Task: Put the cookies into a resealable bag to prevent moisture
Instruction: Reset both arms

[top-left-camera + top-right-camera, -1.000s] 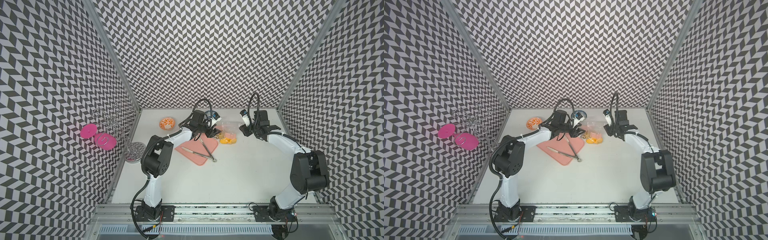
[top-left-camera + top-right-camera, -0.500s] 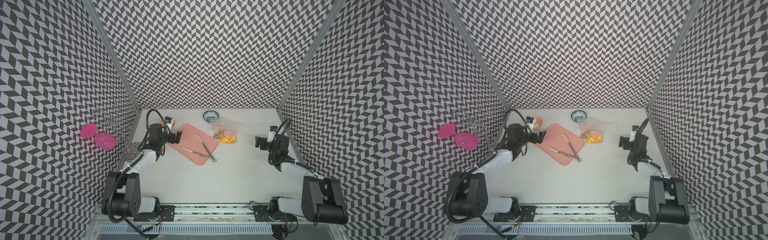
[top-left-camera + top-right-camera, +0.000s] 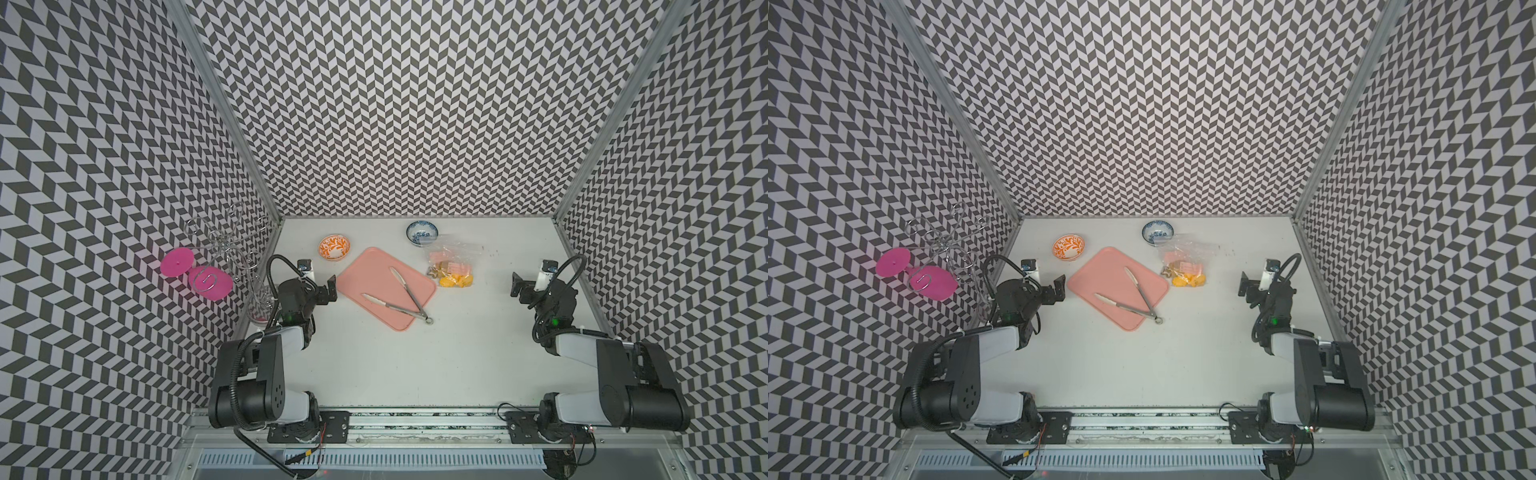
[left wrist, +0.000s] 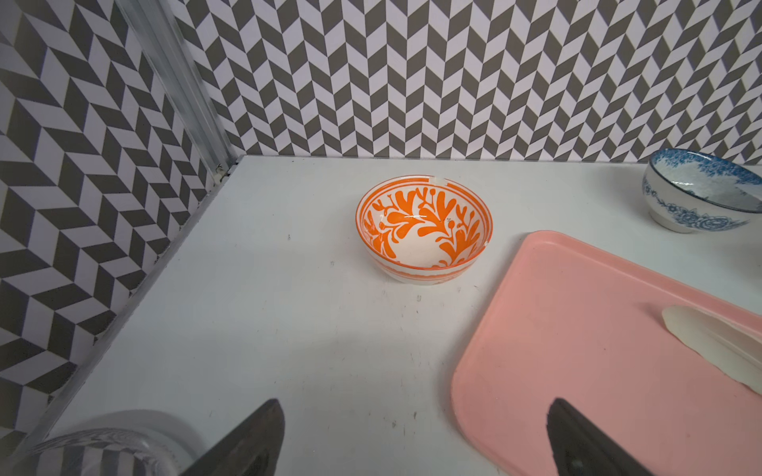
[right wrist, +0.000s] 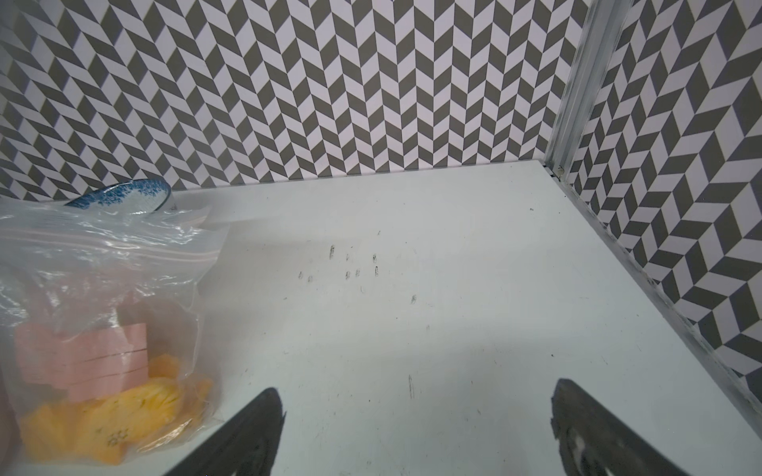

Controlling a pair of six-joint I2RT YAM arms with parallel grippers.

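Two arms, L (image 3: 295, 303) & R (image 3: 552, 299), are now pulled back from the bag (image 3: 455, 254) to the table (image 3: 415, 374) sides, jaws spread wide & empty. Cookies (image 3: 455, 281) lie inside the bag beside the blue bowl (image 3: 422, 232); task prob. finished, seal not clearly visible.

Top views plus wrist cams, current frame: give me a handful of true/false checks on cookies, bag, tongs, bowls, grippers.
1. The cookies are inside the clear resealable bag. True.
2. The left gripper holds the tongs. False: it is open and empty; the tongs lie on the pink tray.
3. The orange-patterned bowl is empty. True.
4. The bag lies on the pink tray. False: it lies on the white table beside the tray, near the blue-patterned bowl.
5. The right gripper is shut on the bag. False: it is open, clear of the bag.
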